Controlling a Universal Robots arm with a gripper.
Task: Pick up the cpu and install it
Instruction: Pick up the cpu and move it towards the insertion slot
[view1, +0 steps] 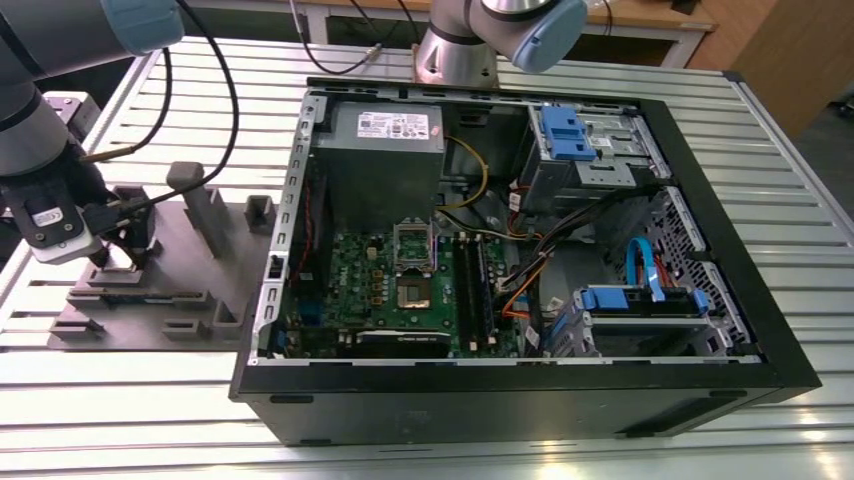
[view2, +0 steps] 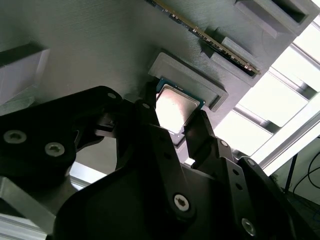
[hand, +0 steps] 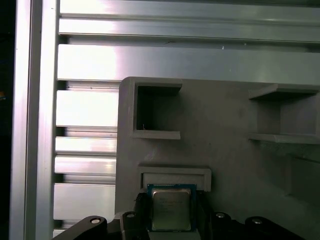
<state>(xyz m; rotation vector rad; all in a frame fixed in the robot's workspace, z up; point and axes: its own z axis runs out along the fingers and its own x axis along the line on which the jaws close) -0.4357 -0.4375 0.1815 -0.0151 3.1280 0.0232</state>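
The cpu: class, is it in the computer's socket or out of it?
Out. In both wrist views the cpu lies beside a raised ledge of the grey fixture, not inside the computer case.

The slatted metal table (view1: 134, 400) carries an open computer case (view1: 521, 400), with a grey fixture plate (view1: 200, 275) at its nine o'clock.

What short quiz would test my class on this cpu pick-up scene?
1. True or false: the cpu already sits in the motherboard socket.
2. The gripper is at: A) the grey fixture; B) the power supply; C) the blue drive cage.
3. Fill in: the open computer case lies on the exterior view's ____ of the fixture.
Key: 1 false, it lies in the fixture's nest; 2 A; 3 right.
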